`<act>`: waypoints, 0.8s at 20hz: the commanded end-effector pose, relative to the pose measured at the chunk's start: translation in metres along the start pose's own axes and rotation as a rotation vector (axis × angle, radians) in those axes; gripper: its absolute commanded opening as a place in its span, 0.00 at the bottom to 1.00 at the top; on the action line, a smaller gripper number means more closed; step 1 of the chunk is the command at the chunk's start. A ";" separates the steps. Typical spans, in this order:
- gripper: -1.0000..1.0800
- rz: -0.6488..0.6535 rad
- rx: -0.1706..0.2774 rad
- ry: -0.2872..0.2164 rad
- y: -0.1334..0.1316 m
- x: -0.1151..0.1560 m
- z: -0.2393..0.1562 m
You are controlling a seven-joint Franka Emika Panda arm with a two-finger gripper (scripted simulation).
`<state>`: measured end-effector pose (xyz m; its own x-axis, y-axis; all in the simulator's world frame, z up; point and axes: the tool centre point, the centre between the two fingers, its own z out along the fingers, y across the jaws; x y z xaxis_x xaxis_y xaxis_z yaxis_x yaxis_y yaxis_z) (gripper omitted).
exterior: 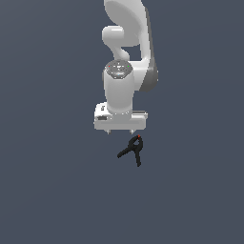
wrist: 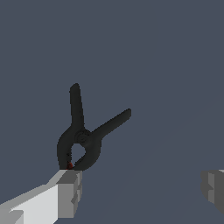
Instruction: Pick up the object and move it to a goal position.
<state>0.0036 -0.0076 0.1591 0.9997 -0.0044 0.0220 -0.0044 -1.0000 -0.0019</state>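
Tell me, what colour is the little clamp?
Black, with a tiny red spot; the clamp shows best in the wrist view.

You are looking at a bare simulated test scene, not a home, shop or lab: everything sits against 1 flat, untextured slate-grey ground (exterior: 47,190) with no walls, furniture or horizon. The smooth white arm (exterior: 125,57) is rendered in plain, shadeless surfaces, and the only item lying on the ground is 1 small black spring clamp (exterior: 133,149), equally plain in the wrist view.
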 end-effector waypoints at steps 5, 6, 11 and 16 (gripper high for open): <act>0.96 0.000 -0.002 0.006 -0.004 0.003 0.000; 0.96 0.000 -0.003 0.009 -0.006 0.004 -0.001; 0.96 -0.004 -0.006 0.021 -0.013 0.010 -0.002; 0.96 0.002 -0.006 0.020 -0.013 0.009 -0.001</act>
<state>0.0129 0.0051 0.1613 0.9991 -0.0032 0.0422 -0.0033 -1.0000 0.0038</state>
